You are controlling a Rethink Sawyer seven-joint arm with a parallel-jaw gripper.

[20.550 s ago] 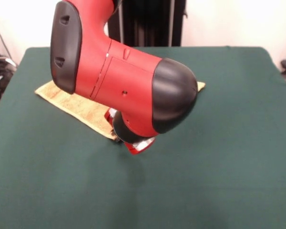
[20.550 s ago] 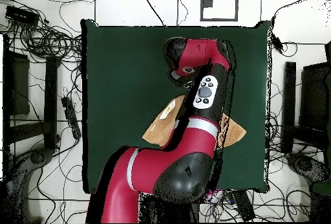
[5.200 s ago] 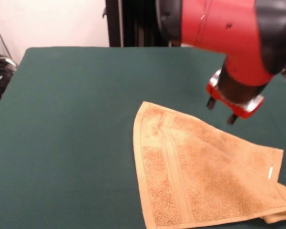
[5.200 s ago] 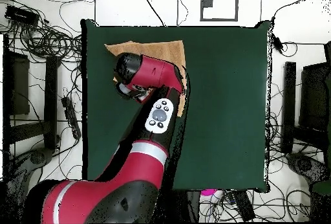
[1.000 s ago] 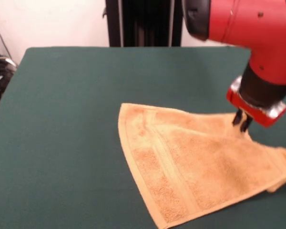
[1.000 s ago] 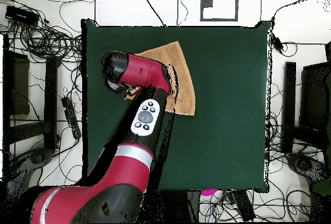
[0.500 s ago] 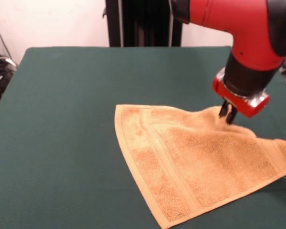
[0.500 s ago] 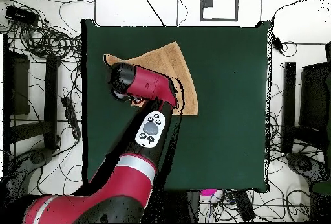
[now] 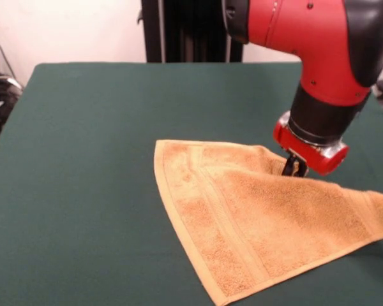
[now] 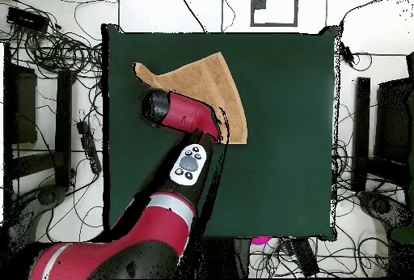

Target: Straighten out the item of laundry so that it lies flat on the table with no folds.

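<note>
The orange-tan towel (image 9: 268, 223) lies on the dark green table (image 9: 83, 159) at the front right, spread in a rough triangle with a border band along its left edge. Its far edge is lifted into a small peak where my gripper (image 9: 295, 167) pinches it. The gripper looks shut on that edge. The towel's right corner reaches the picture's right edge. In the overhead view the towel (image 10: 206, 82) lies near the table's (image 10: 291, 131) upper left, and the arm's red head (image 10: 178, 113) hides the gripper and part of the cloth. No care tag shows.
A black stand (image 9: 191, 30) rises behind the table's far edge. Cables (image 10: 48, 42) and equipment lie on the floor around the table. The towel's outer corner (image 10: 139, 70) lies close to the table's edge.
The gripper has moved left in the front view, drawing the towel's far edge with it. The towel's right part has hardly changed.
</note>
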